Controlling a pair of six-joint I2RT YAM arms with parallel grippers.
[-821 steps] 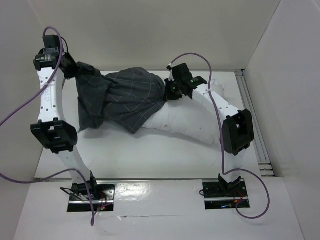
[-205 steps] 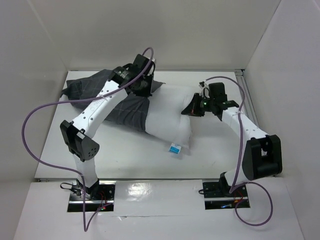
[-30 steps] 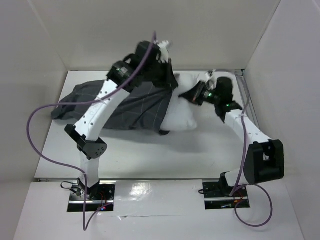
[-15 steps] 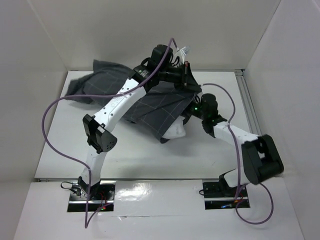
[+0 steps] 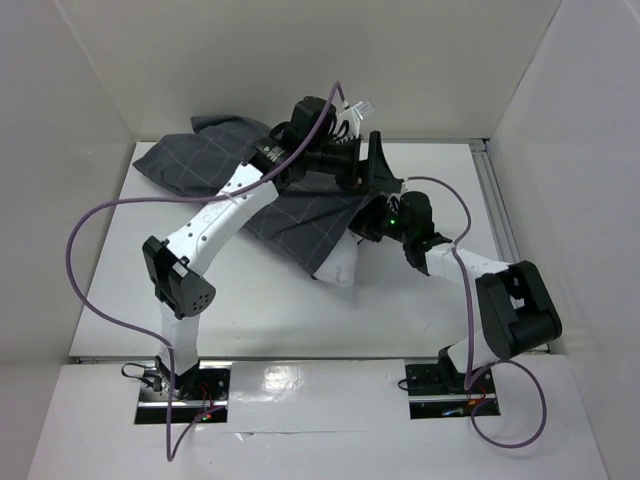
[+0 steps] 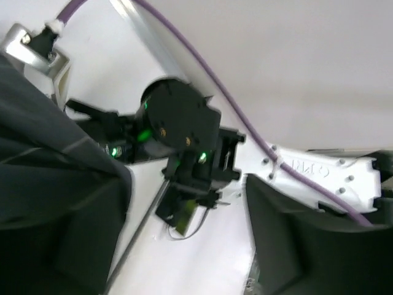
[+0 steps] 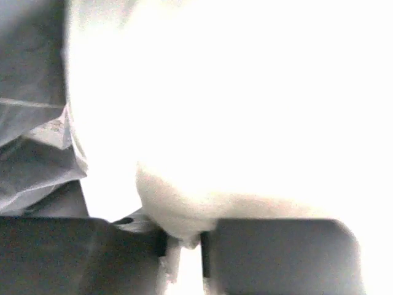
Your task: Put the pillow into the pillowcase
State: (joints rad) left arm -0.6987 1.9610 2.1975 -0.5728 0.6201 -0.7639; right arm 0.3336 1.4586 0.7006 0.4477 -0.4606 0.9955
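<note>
- Right wrist view alone shows the right gripper (image 7: 184, 246) pinched on a fold of the pillow (image 7: 233, 110).
- Overhead, only a pillow corner pokes from the pillowcase (image 5: 290, 215) at centre frame.
- The left gripper (image 5: 380, 165), clamped a second ago, now gapes empty.
- White table (image 5: 250, 310), white walls (image 5: 300, 60).

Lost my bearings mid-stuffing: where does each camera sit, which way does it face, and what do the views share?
Top external: above and behind the bases, looking down on the table; left arm, right arm, pillowcase and pillow show.
Left wrist: on the left arm, pillowcase at left, facing the right arm; own jaws open.
Right wrist: against the pillow, pillowcase at left; own jaws below, shut on pillow.
Shared: pillowcase in all three.
</note>
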